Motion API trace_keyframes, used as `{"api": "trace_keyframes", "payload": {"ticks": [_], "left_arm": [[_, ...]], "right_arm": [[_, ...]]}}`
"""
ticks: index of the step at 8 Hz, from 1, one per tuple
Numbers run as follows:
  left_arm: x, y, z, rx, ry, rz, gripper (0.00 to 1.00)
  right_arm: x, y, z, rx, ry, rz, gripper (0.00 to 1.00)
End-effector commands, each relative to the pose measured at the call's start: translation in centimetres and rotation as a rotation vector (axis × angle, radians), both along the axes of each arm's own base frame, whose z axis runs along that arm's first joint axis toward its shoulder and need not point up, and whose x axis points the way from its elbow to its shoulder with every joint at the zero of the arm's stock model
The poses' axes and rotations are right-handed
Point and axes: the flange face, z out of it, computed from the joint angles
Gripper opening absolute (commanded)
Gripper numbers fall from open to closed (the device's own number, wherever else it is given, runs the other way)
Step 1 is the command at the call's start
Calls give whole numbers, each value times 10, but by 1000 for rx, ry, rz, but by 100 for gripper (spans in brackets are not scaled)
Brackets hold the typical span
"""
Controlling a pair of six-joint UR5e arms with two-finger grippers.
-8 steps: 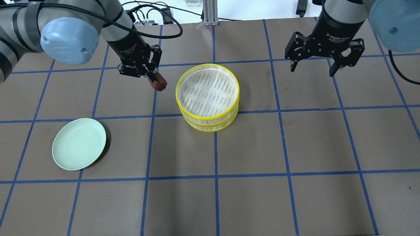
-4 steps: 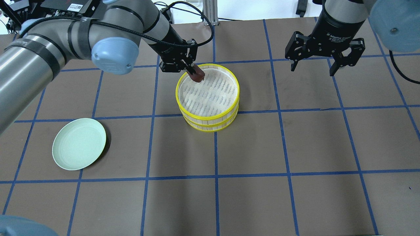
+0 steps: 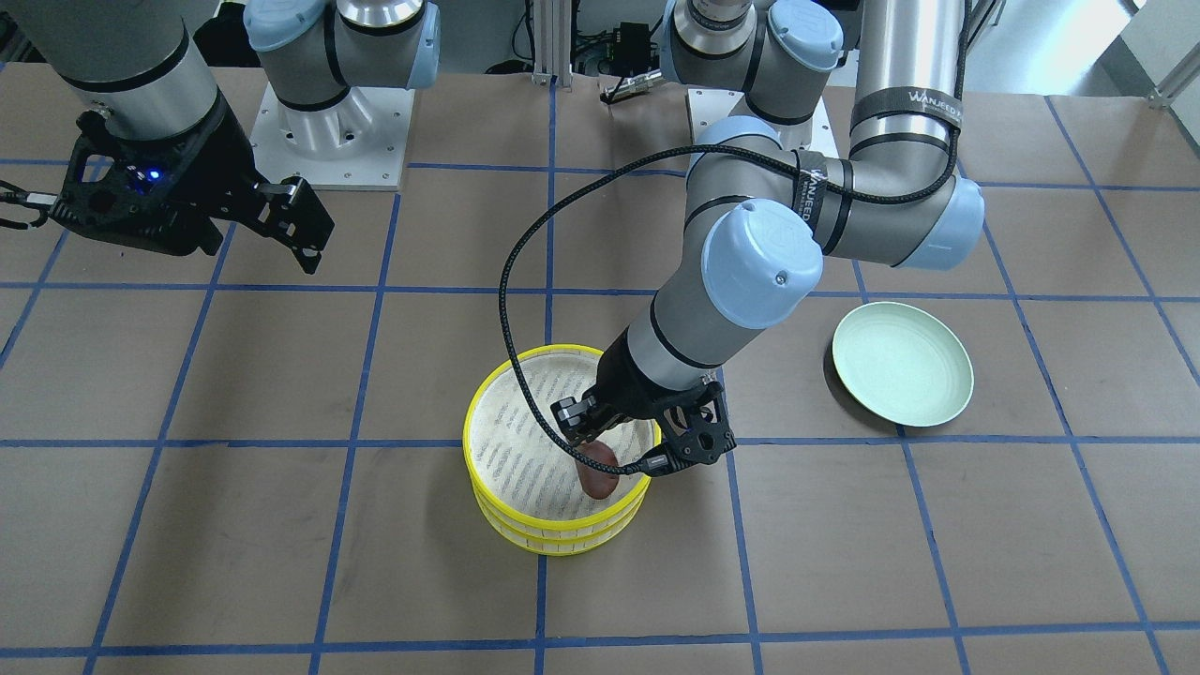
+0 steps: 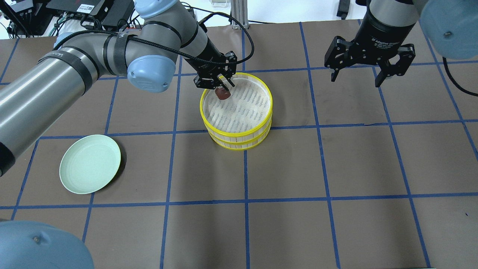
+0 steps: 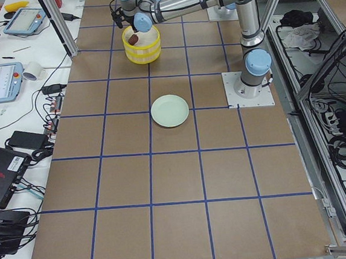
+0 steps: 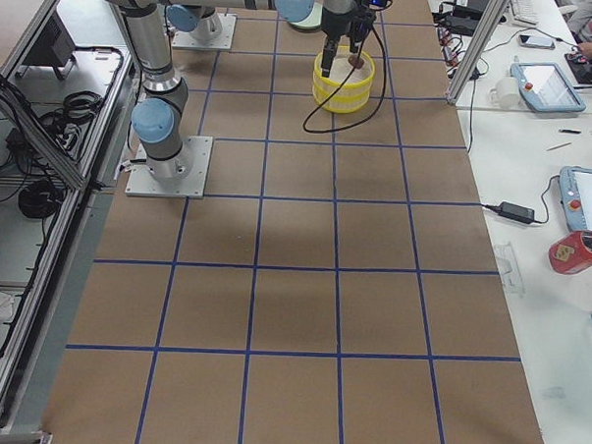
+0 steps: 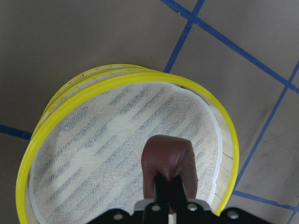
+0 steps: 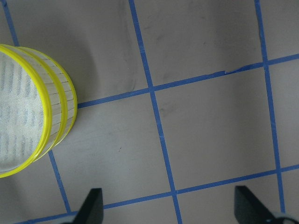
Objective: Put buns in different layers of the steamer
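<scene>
Fingers [image 7: 162, 189] of left gripper [image 4: 222, 88] opening around brown bun [image 4: 224, 95], arm [image 4: 74, 71] outstretched over steamer layers [image 4: 242, 140]; right fingers [image 4: 380, 76] apart.

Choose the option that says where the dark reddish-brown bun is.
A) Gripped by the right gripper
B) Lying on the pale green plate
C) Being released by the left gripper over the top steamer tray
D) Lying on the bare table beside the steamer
C: the left gripper is letting go of the reddish-brown bun inside the rim of the top steamer tray, while the right gripper hangs open with nothing in it.
</scene>
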Motion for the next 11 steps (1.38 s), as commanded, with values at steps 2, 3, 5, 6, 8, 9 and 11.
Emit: {"api": "trace_keyframes", "payload": {"ticks": [2, 3, 5, 6, 8, 9, 11], "left_arm": [[0, 7, 10, 5, -9, 7, 80], [1, 15, 26, 0, -20, 16, 82], [19, 32, 57, -8, -120, 7, 84], [30, 45, 74, -18, -171, -68, 85], [52, 63, 89, 3, -313, -199, 93], [71, 65, 93, 14, -336, -226, 93], [126, 79, 121, 26, -362, -258, 93]], "right_arm": [[-4, 0, -1, 1, 36, 4, 100], [-6, 0, -1, 3, 59, 4, 100], [-6, 0, -1, 2, 61, 3, 100], [-6, 0, -1, 2, 58, 3, 100], [-5, 1, 1, -3, 51, 5, 100], [-5, 1, 1, -3, 49, 25, 100], [-4, 2, 2, -3, 56, 67, 100]]}}
